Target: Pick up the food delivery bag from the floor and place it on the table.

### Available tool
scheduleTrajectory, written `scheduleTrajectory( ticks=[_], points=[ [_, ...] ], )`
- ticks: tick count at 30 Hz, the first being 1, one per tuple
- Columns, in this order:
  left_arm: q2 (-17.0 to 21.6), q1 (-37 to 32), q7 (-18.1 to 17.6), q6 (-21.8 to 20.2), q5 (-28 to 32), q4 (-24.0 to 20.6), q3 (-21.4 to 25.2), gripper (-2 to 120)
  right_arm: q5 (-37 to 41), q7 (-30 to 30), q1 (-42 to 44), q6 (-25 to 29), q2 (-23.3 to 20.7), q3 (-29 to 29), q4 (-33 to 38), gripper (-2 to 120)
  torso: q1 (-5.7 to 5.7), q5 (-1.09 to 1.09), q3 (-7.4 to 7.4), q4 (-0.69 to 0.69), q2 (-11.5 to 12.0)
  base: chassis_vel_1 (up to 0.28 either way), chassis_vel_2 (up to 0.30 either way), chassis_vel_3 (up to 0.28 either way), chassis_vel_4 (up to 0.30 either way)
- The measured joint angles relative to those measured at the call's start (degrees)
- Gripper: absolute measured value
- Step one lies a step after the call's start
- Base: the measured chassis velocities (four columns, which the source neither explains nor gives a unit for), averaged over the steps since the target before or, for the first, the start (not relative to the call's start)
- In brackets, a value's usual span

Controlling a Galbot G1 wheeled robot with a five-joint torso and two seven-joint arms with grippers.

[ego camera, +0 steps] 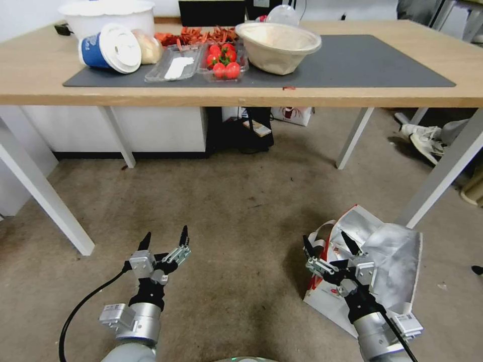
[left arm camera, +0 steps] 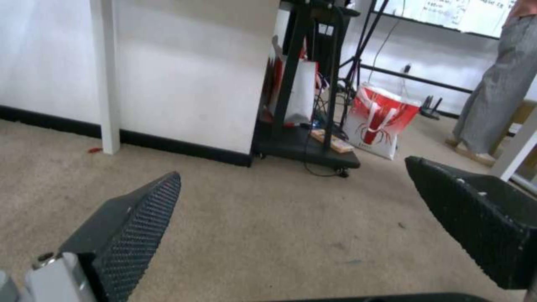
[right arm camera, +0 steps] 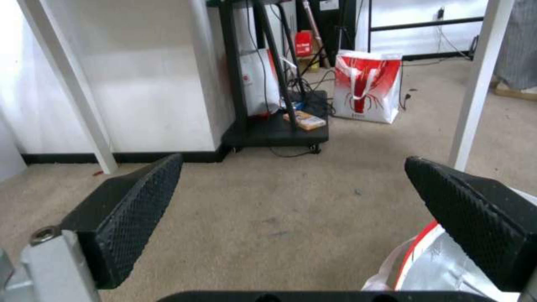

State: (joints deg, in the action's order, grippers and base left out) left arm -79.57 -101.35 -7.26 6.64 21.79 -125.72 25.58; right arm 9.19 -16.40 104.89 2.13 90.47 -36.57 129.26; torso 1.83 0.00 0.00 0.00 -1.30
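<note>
Delivery bag (ego camera: 387, 261) sitting on the carpet (ego camera: 236, 211), at the robot's right, just in front of a white table leg (ego camera: 445, 171). Mouth gaping open, silver foil lining showing, top edge slumping to one side; white handles and a red edge lying toward the robot's middle.

Right gripper (ego camera: 329, 244) hovering over the near side of the bag, at its open rim. Fingers spread wide, holding nothing. In the right wrist view one fingertip (right arm camera: 475, 218) is sitting above the foil and red edge of the bag (right arm camera: 447, 268); whether it is touching the paper is hard to judge from here.

Left gripper (ego camera: 164, 237) hanging over bare carpet, well apart from the bag, fingers likewise wide open and empty.

Table (ego camera: 30, 70) standing ahead, the bag lying below and in front of its near edge. Dark mat (ego camera: 362, 65) carrying a tipped paper cup (ego camera: 110, 49), a tray of tomatoes (ego camera: 224, 60) and a pale bowl (ego camera: 277, 46). A red-and-white shopping bag (right arm camera: 366, 86) standing on the floor beyond the table.
</note>
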Motion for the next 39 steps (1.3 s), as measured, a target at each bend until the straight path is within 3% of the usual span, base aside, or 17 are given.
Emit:
scheduleTrajectory(
  ticks=[11, 16, 19, 22, 26, 29, 35, 39],
  points=[
    [0.21, 0.11, 1.71, -0.17, -0.7, 0.36, 0.18, 100, -0.01, 0.89, 0.14, -0.18, -0.01, -0.04, 0.44, 100, 0.04, 0.0, 0.0, 0.0, -0.25, 0.0, 0.0, 0.0, 0.0],
    [0.55, 0.04, 2.03, -0.91, -1.94, 0.35, 0.28, 100, 0.17, 4.03, 0.11, -3.37, -0.97, -1.29, 2.92, 100, 0.06, 0.0, 0.0, 0.0, -0.33, 0.0, 0.0, 0.0, 0.0],
    [0.91, 0.07, 2.33, -1.44, -2.0, 0.3, 0.22, 100, 1.09, 7.46, -0.42, -6.46, -1.93, -3.32, 3.59, 100, 0.07, 0.01, 0.0, 0.0, -0.36, 0.0, 0.0, 0.0, 0.0],
    [1.29, 0.07, 2.67, -2.14, -2.01, -0.16, 0.0, 100, 6.78, 16.58, -0.67, -16.5, -5.52, -9.83, 5.88, 100, 0.08, 0.0, 0.0, 0.0, -0.42, 0.0, 0.0, 0.0, 0.0],
    [1.31, 0.11, 2.69, -2.19, -1.94, -0.18, -0.04, 100, 9.32, 18.73, -0.99, -20.83, -8.72, -14.69, 5.82, 100, 0.08, 0.02, 0.0, -0.01, -0.44, 0.0, 0.0, 0.0, 0.0],
    [1.13, 0.3, 2.56, -1.93, -1.89, -0.15, -0.23, 100, 12.21, 21.12, -2.05, -25.9, -13.66, -19.48, 2.27, 100, 0.09, 0.01, 0.0, 0.0, -0.47, 0.0, 0.0, 0.0, 0.0],
    [0.73, 0.21, 2.55, -2.11, -1.75, -0.1, -0.67, 100, 11.15, 22.78, -3.9, -30.08, -17.11, -20.82, -4.67, 100, 0.09, 0.03, 0.0, 0.0, -0.5, 0.0, 0.0, 0.0, 0.0],
    [0.16, 0.69, 2.4, -2.8, -1.67, 0.35, -1.04, 100, 10.64, 23.3, -6.27, -31.69, -18.48, -18.75, -9.64, 100, 0.09, 0.02, 0.0, 0.0, -0.52, 0.0, 0.0, 0.0, 0.0]
  ],
)
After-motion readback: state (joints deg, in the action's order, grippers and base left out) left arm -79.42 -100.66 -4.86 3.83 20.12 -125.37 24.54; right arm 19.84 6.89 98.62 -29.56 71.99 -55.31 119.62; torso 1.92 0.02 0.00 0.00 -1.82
